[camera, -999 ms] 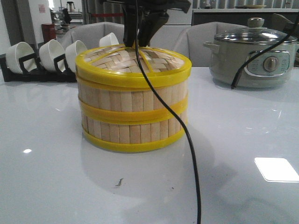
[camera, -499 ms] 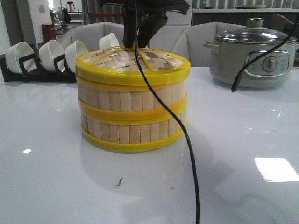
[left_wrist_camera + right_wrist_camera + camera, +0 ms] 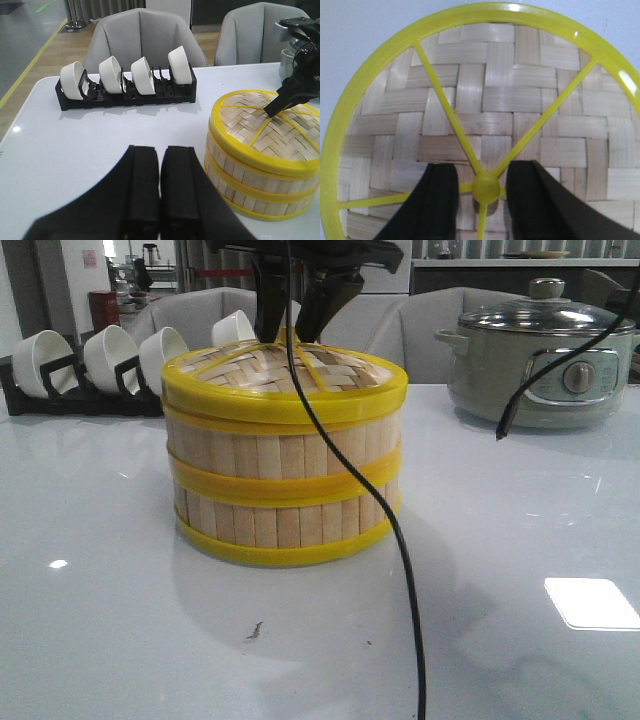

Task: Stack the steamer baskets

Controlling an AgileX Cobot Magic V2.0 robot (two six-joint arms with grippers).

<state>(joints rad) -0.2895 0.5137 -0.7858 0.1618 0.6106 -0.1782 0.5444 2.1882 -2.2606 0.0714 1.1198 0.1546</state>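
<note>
Two steamer baskets [image 3: 283, 490] stand stacked one on the other near the middle of the white table [image 3: 520, 570], rims aligned. The lid [image 3: 285, 375] sits on the upper basket, level and seated all round its yellow rim. Contents of the baskets cannot be seen; the slat walls and lid close them off.

The right gripper [image 3: 485, 197] is directly above the lid's centre. Its two black fingers [image 3: 440, 200] stand apart, one on each side of the small yellow knob [image 3: 486, 189] where the lid's yellow ribs meet. A gap shows between each finger and the knob; the jaws are parted narrowly and grip nothing. In the front view the fingertips are just above the woven top; contact cannot be confirmed.

The left gripper [image 3: 159, 185] is over the near left part of the table, well apart from the stack, its fingers pressed together with nothing between them.

At the far left a black rack [image 3: 125, 95] holds four white bowls [image 3: 142, 75], each tilted on edge in its own slot. At the far right a grey-green pot [image 3: 540, 365] stands with its glass cover [image 3: 545, 315] on; its contents cannot be made out. A black cable [image 3: 400, 540] hangs in front of the stack in the front view.
</note>
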